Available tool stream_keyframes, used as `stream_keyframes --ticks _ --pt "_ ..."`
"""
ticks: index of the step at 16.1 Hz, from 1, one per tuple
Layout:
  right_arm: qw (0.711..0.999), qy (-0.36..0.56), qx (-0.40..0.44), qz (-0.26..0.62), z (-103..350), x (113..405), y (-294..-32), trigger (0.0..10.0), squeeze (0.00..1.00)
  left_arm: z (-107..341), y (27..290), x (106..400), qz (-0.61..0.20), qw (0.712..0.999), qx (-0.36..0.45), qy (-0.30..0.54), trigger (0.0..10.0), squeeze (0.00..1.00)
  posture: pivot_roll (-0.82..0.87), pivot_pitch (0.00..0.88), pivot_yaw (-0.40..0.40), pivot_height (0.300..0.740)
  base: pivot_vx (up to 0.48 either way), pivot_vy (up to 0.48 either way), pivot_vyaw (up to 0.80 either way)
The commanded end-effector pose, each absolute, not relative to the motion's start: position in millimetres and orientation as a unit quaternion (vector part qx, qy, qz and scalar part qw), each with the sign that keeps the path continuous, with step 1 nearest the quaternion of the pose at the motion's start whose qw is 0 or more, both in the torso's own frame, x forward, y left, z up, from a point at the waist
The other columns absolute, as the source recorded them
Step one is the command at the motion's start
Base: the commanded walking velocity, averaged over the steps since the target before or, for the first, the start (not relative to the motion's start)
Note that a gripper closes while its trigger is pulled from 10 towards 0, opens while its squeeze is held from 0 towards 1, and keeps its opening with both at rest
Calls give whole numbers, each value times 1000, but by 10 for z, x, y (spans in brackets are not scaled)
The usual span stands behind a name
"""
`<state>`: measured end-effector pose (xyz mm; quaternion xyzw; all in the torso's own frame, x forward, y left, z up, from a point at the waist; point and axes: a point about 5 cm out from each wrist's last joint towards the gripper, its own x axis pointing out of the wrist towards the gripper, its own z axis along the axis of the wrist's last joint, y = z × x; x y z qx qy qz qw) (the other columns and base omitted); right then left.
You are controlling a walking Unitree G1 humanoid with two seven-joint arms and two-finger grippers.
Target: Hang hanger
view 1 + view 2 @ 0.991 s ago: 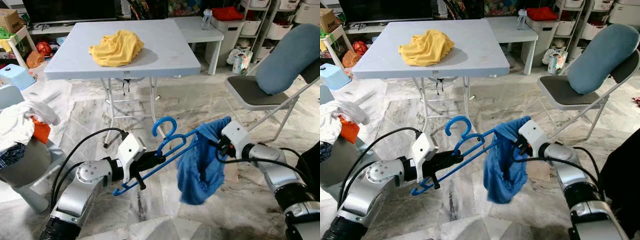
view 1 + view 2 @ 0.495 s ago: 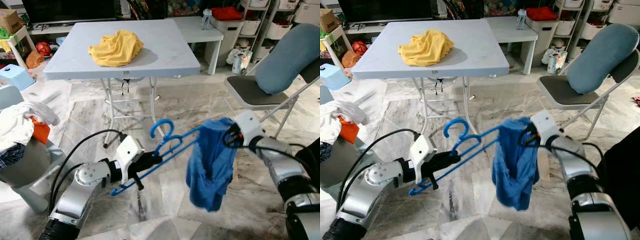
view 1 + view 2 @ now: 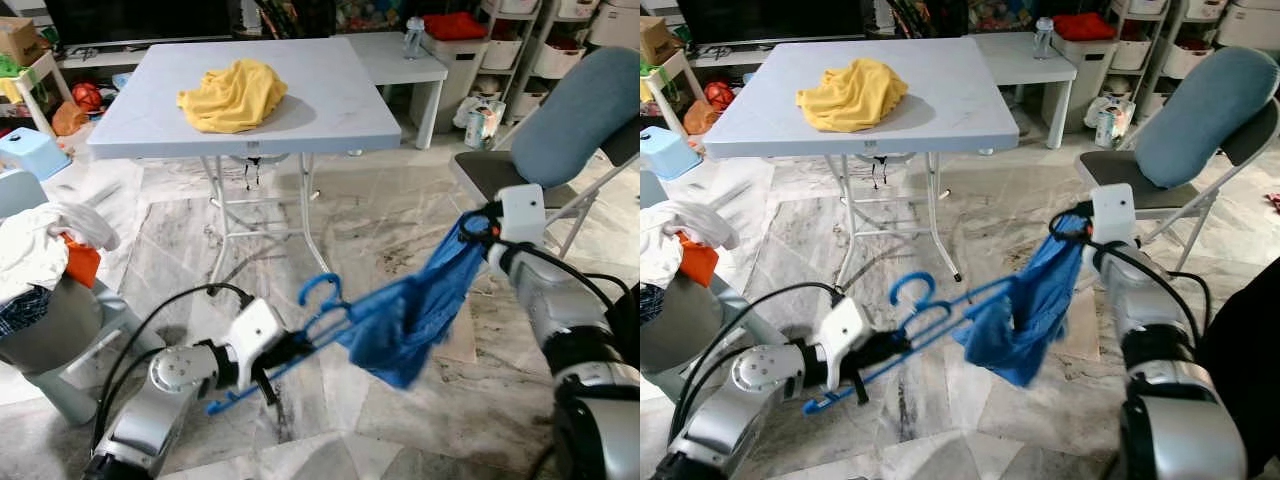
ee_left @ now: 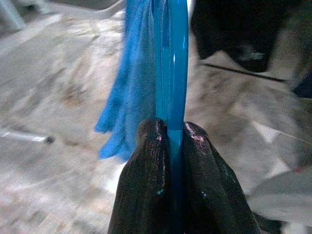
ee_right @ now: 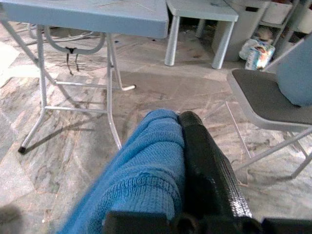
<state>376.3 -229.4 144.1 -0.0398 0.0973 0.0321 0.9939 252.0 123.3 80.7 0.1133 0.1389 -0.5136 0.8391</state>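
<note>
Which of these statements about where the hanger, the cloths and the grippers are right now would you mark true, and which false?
1. The left gripper is shut on the blue hanger. True.
2. The right gripper holds the yellow cloth. False: it holds the blue cloth; the yellow one lies on the table.
3. The blue cloth stretches between the hanger and the right gripper. True.
4. The hanger hangs from the chair. False: it is held over the floor, apart from the chair.
</note>
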Motion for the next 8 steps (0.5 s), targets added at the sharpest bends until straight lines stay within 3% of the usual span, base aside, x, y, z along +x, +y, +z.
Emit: stream_keyframes --ticks 1,3,6,8 --pt "995 91 -29 8 1522 3813 -2286 0 0 848 1202 2429 -549 816 105 146 0 0 -63 0 -23 740 0 0 0" --pt "994 100 -42 -2 1456 3818 -2198 0 0 902 1189 2348 -570 803 81 152 0 0 -54 0 -28 740 0 0 0" --pt "996 84 -22 -35 1434 3813 -2182 0 0 951 1211 2324 -568 807 39 154 0 0 -51 0 -32 740 0 0 0" --pt "997 39 57 22 1565 3844 -2005 0 0 854 1241 2312 -552 814 52 176 0 0 -53 0 -30 740 0 0 0"
